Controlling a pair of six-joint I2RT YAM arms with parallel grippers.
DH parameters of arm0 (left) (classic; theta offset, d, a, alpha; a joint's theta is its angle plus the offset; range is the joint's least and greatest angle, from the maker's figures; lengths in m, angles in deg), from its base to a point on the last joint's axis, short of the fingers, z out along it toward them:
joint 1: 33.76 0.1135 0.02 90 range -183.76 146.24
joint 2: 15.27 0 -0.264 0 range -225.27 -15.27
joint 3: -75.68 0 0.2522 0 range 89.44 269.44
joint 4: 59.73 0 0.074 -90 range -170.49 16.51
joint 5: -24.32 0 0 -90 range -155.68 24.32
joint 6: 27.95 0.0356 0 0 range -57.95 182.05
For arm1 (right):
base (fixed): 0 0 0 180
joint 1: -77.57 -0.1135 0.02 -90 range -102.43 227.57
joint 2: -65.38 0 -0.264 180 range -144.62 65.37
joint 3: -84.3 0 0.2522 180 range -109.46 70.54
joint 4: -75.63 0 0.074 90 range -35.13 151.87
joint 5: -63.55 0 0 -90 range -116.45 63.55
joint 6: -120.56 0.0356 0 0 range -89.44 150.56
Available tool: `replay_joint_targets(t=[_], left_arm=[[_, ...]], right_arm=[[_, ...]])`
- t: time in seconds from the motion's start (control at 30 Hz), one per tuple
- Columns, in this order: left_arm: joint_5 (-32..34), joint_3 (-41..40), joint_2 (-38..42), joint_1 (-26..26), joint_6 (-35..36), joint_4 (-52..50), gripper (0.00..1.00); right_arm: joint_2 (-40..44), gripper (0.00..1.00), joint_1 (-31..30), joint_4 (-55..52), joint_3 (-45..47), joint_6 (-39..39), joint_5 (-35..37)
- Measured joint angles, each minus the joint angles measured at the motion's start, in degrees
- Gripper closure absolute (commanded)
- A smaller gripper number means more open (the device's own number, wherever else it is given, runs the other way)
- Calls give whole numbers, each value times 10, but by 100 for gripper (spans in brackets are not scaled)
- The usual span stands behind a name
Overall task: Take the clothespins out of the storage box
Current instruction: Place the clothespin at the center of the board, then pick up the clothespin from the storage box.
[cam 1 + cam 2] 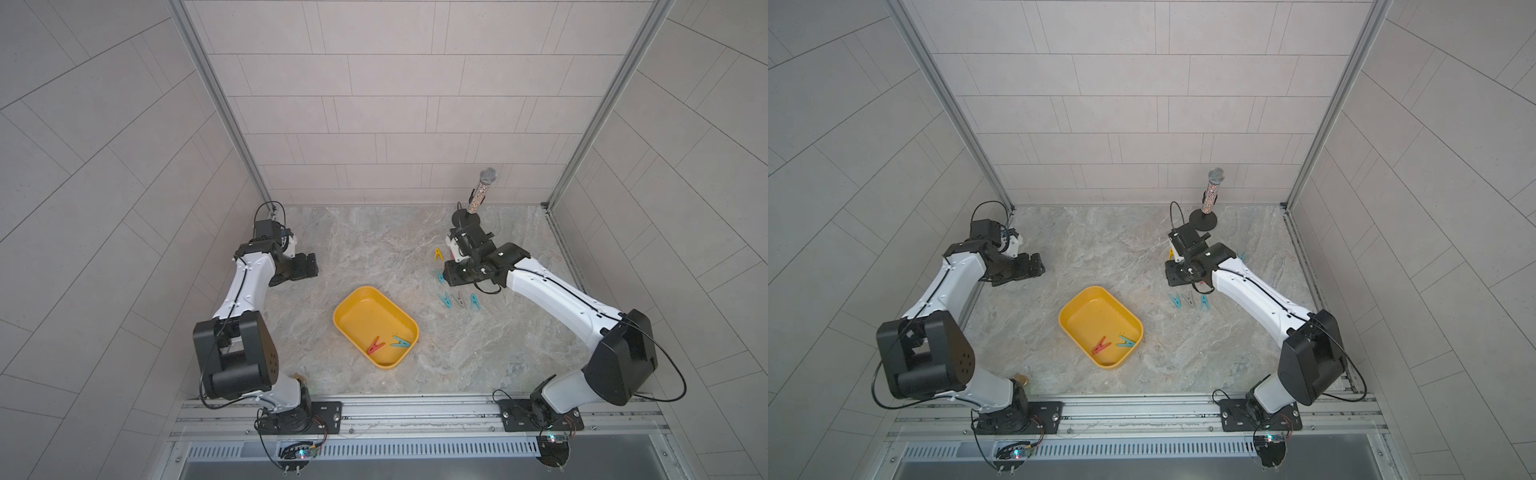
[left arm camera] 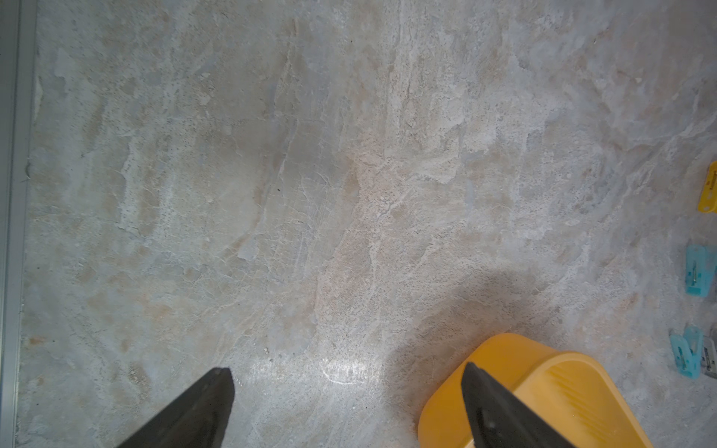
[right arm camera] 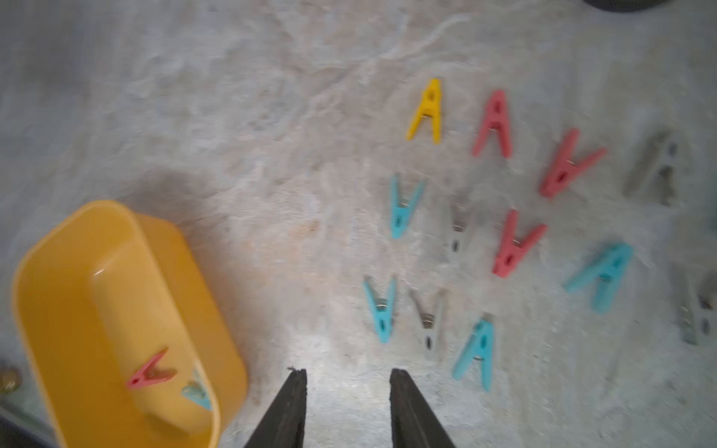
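Inside storage box (image 1: 370, 318): red clothespin (image 1: 375, 345), teal clothespin (image 1: 400, 342); right claw (image 3: 348, 374) parted.

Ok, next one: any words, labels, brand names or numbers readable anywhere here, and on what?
None can be read.
The storage box, the clothespins and the microphone show no print.
Small white marks on the right arm are too small to read.

The right wrist view shows fifteen clothespins (image 3: 494, 124): six teal, four red, four grey and one yellow. Two of these sit in the one storage box (image 3: 182, 294), thirteen outside it. There is one microphone (image 1: 477, 197).
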Motion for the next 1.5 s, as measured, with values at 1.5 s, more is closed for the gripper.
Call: replay_joint_targets(t=[1.5], left_arm=[[0,0,0,4,0,0,0]], right_arm=[[-415,50,-239,-119,-276,20,-131]])
